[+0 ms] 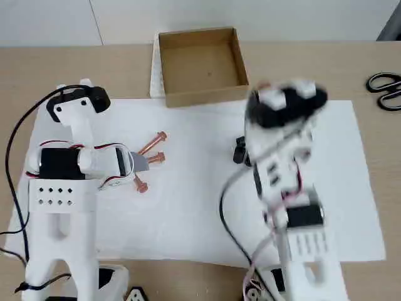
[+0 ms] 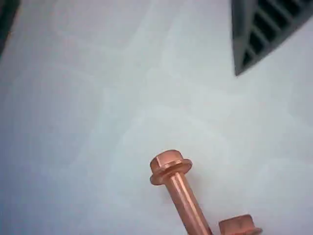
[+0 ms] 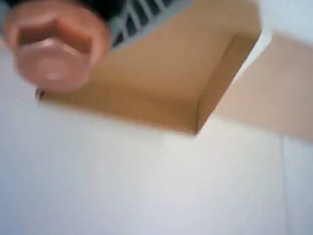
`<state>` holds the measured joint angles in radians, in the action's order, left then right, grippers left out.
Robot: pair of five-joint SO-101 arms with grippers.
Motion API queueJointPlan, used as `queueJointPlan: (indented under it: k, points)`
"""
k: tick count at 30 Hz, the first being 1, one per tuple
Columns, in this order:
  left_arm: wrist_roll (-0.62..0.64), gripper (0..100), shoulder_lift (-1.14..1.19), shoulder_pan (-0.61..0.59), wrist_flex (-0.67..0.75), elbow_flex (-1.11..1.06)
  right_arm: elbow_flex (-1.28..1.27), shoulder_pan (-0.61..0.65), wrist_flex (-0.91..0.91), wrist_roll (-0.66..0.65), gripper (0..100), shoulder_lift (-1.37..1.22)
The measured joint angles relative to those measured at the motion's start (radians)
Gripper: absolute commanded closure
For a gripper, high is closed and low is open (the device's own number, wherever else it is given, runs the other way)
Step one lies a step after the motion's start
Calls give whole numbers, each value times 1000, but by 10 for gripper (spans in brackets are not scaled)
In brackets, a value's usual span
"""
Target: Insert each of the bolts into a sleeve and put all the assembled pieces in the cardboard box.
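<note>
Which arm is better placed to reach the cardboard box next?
Right. That arm carries a bolt, with the cardboard box just ahead; the left arm is over the loose bolts, farther away.

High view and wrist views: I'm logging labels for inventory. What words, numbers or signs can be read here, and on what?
None can be read: the cardboard box, the white sheet and the bolts show no print.

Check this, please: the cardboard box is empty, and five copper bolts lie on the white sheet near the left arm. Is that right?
Not quite. The high view shows three copper bolts on the white sheet near the left arm, not five. The cardboard box is indeed empty.
</note>
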<state>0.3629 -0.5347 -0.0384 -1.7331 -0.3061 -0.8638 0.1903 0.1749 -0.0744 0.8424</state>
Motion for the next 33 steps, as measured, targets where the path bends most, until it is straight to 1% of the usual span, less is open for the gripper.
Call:
queueJointPlan:
  k: [4,7,13,17,21,25,31,33]
  points:
    - [0,712,0,0,0,0,272,-2,-196,-2,995,-414]
    - [0,712,0,0,0,0,488,-2,-282,-2,995,-715]
    - [-3,712,0,-5,0,0,931,2,-313,-2,995,-1243]
    - [-3,712,0,-6,0,0,1172,28,-313,-2,991,-1511]
    - [-2,712,0,-6,0,0,1329,74,-313,-2,991,-1686]
    - [0,712,0,-6,0,0,1399,107,-313,-2,986,-1789]
    - [0,712,0,-6,0,0,1410,114,-313,-2,856,-1838]
    - [0,712,0,-6,0,0,1412,114,-311,-2,835,-1838]
